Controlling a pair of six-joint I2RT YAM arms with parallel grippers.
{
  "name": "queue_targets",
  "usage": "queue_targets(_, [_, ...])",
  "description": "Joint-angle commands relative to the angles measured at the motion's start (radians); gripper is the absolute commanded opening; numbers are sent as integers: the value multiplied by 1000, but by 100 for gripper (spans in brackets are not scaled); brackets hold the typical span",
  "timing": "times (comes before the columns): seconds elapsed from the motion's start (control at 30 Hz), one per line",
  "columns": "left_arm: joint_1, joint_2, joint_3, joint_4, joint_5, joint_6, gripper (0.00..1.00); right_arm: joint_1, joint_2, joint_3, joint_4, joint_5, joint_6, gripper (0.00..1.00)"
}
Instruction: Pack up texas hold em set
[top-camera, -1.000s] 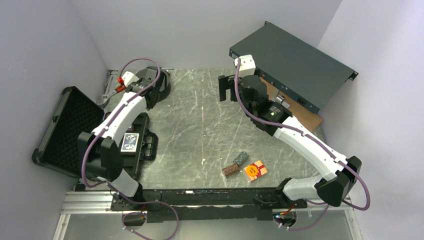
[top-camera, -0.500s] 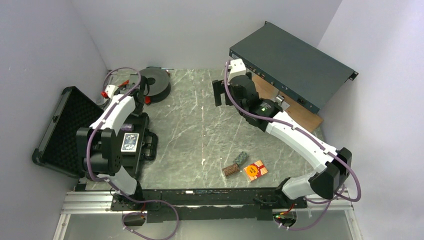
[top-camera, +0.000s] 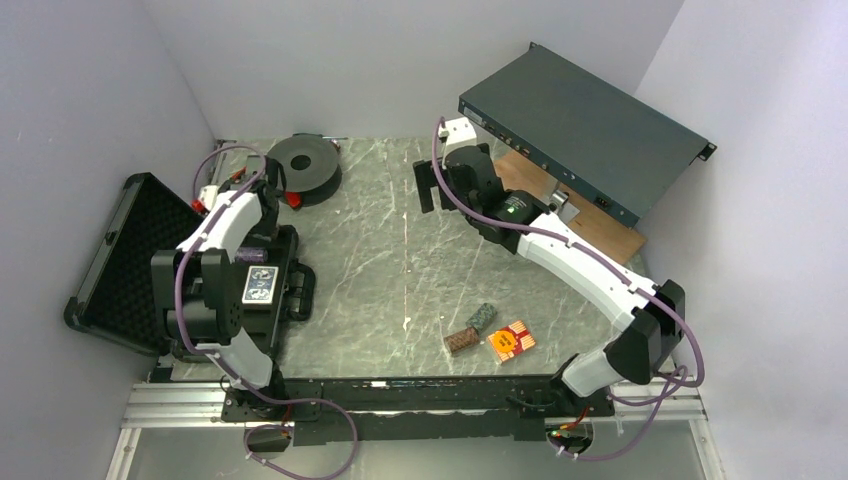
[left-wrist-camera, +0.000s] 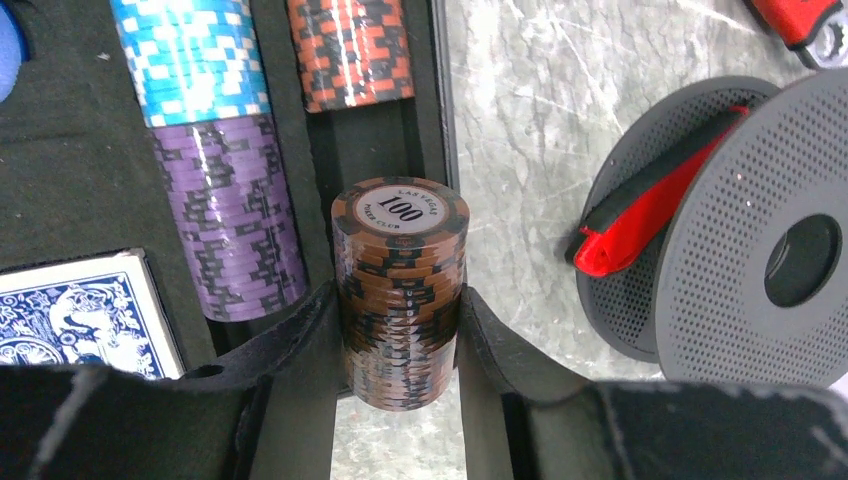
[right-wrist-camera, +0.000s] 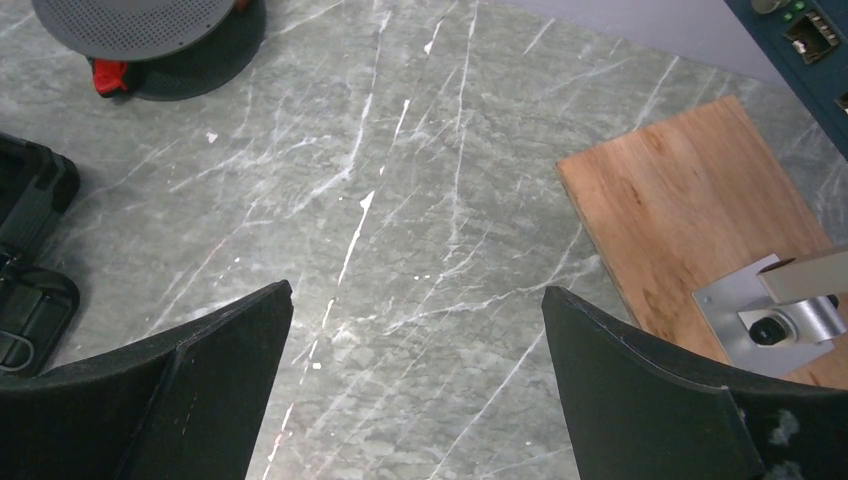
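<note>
Soft, even overhead light keeps everything bright, and shadows are faint. In my left wrist view the brown chip stack is sharp, glare streaks the purple chips at 10 o'clock, and my fingers blur toward 6 o'clock.

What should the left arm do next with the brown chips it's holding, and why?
Probably ease the left gripper down and slightly toward the purple row, laying the brown chip stack into the empty stretch of groove next to the orange chips. The fingers are shut on the stack, it hangs right by the case's outer edge, and that groove is bare beside it.
</note>
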Motion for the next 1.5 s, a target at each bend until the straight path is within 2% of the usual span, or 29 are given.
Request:
queue_targets(0.0, [50, 4, 13, 4, 48, -53, 0, 6, 7, 44, 17, -12, 14, 100])
queue_targets(0.33, [89, -28, -53, 72, 75, -49, 2, 6, -15, 8, 32, -13, 11, 100])
queue_targets(0.4, [100, -39, -70, 118, 105, -15, 16, 7, -15, 7, 32, -16, 13, 100])
queue_targets(0.57, [122, -65, -131, 187, 155, -35, 38, 7, -18, 2, 32, -18, 13, 100])
queue_targets(0.87, [146, -59, -149, 210, 206, -16, 62, 6, -25, -13, 35, -14, 11, 100])
queue_targets(0.97, [151, -58, -147, 203, 207, -14, 64, 8, -25, -14, 37, -14, 10, 100])
queue_targets(1.23, [161, -100, -181, 222, 209, 5, 81, 8, -26, -15, 38, -12, 11, 100])
queue_targets(1.3, [161, -117, -189, 232, 212, 33, 88, 7, -30, -16, 36, -12, 9, 100])
queue_targets(1.37, [163, -125, -183, 233, 231, 82, 99, 8, -33, -16, 35, -10, 9, 100])
queue_targets(1.47, [167, -137, -164, 207, 265, 153, 100, 8, -37, -22, 41, -6, 13, 100])
